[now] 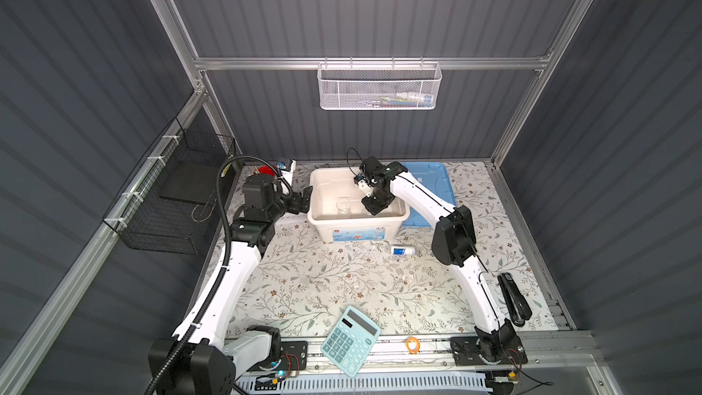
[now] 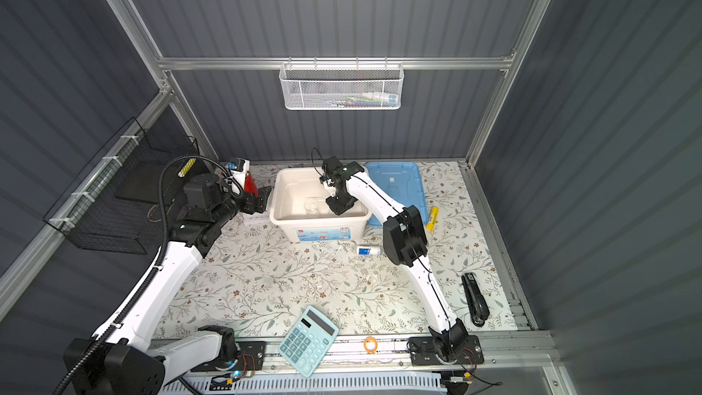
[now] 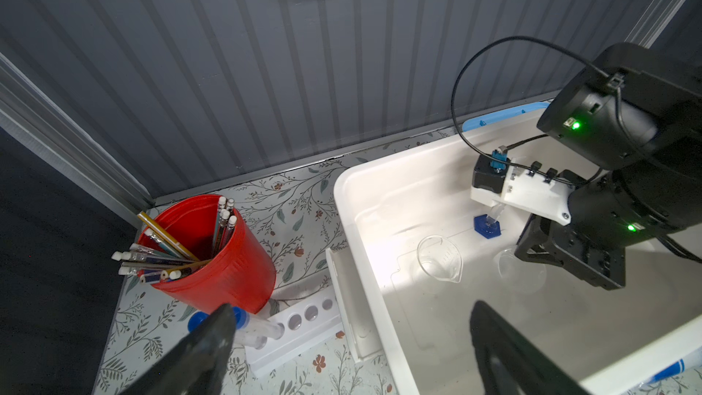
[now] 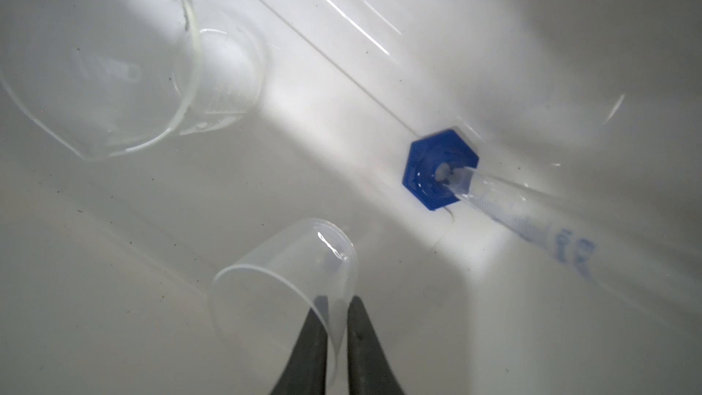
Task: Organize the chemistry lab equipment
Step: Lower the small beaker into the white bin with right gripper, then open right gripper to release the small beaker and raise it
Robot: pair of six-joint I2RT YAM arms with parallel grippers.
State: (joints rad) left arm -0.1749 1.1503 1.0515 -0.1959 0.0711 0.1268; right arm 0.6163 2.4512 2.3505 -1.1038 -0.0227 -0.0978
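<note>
In both top views a white bin [image 1: 357, 219] [image 2: 319, 220] stands at the back of the table. On its floor are a clear glass beaker [image 4: 98, 58] [image 3: 438, 258], a slim cylinder on a blue hexagonal foot [image 4: 440, 169] [image 3: 487, 226] and a small clear cup [image 4: 285, 279]. My right gripper [image 4: 338, 302] [image 1: 374, 208] reaches into the bin, shut on the cup's wall, one finger inside and one outside. My left gripper [image 3: 352, 307] [image 1: 302, 201] hangs open at the bin's left rim. Two blue-capped test tubes [image 3: 250, 326] stand in a white rack [image 3: 304, 321]. A blue-white labelled bottle [image 1: 402, 250] lies on the table.
A red cup of pens [image 3: 212, 252] stands behind the rack. The blue lid [image 1: 437, 184] lies right of the bin, a yellow marker [image 2: 432, 218] beside it. A teal calculator [image 1: 351, 340], orange tape ring [image 1: 413, 344] and black stapler [image 1: 513, 298] sit along the front and right edge.
</note>
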